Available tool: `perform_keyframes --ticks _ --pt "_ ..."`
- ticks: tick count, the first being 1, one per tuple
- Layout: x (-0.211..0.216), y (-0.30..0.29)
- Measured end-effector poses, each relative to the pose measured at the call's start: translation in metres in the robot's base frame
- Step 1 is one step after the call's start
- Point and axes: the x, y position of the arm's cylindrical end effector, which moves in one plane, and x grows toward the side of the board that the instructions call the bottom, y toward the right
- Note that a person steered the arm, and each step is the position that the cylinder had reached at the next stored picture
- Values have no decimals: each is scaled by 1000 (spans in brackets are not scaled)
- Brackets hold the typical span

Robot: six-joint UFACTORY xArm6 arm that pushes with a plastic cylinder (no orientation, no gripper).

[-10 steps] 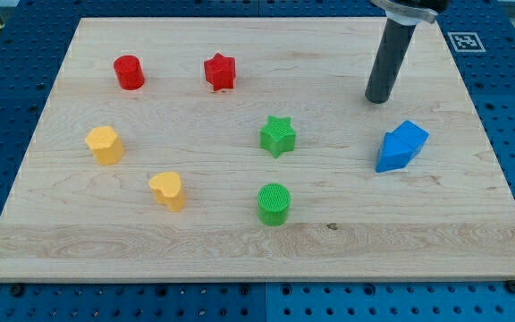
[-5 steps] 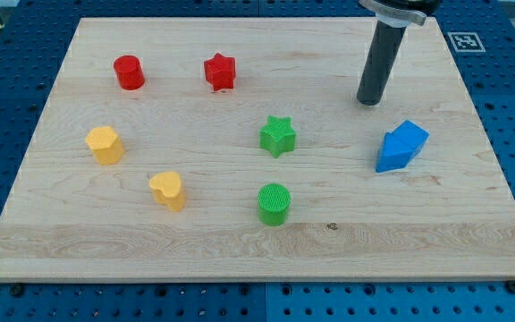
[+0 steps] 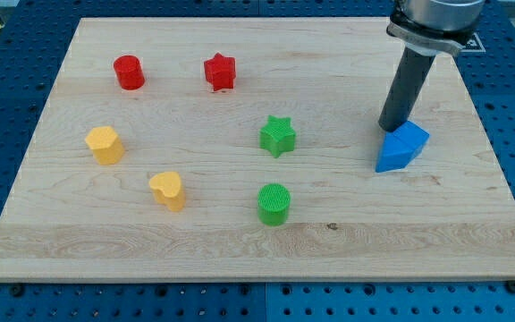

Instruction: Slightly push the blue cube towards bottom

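Note:
The blue cube (image 3: 408, 137) lies at the view's right, joined to another blue block (image 3: 390, 155) at its lower left. My tip (image 3: 392, 128) stands at the upper left edge of the blue cube, touching or nearly touching it. The dark rod rises from there to the view's top right.
On the wooden board (image 3: 240, 241) lie a red cylinder (image 3: 129, 72), a red star (image 3: 220, 72), a green star (image 3: 277, 136), a green cylinder (image 3: 274, 204), a yellow block (image 3: 105, 145) and a yellow heart-like block (image 3: 167, 190). The blue perforated table surrounds the board.
My tip first moved slightly left, then swung right and toward the view's bottom, to the upper left edge of the blue cube. No block has moved.

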Motion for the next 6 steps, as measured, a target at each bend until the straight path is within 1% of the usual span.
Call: perform_keyframes --ticks 2,5,6 --pt "9 0" --pt "-6 29" --pt "-15 29"
